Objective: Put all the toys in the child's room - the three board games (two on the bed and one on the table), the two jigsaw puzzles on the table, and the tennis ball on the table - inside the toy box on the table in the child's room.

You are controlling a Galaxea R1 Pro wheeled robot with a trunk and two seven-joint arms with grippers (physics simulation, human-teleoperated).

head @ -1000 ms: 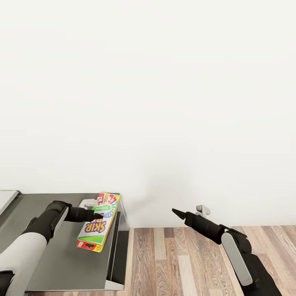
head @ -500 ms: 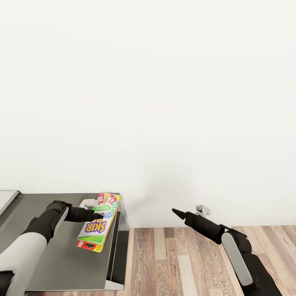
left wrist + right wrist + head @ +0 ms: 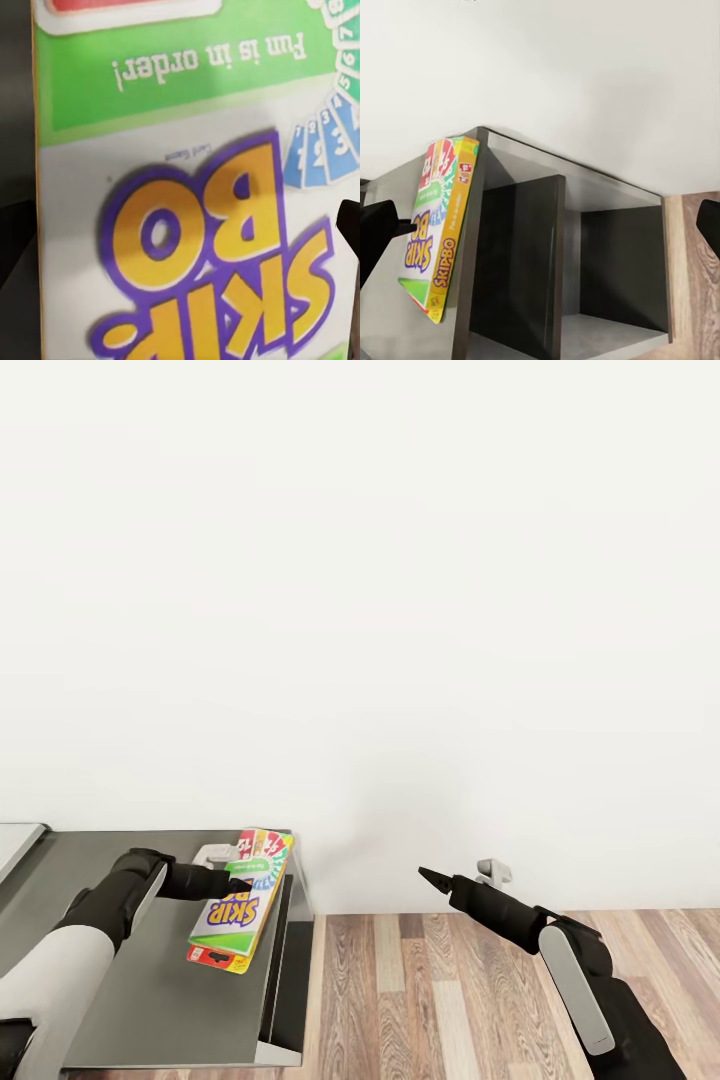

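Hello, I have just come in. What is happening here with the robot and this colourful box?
The robot's left tool is open and empty over a board game, a flat Skip-Bo box, lying on the end of the grey table. The right wrist view shows the box resting on the table top, near its edge. The right tool is empty and hangs over the wood floor, away from the table. A light grey corner, perhaps the toy box, shows at the far left.

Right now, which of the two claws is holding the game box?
Neither; the left claw is open over the Skip-Bo game box on the table. The right claw is empty, out over the wood floor.
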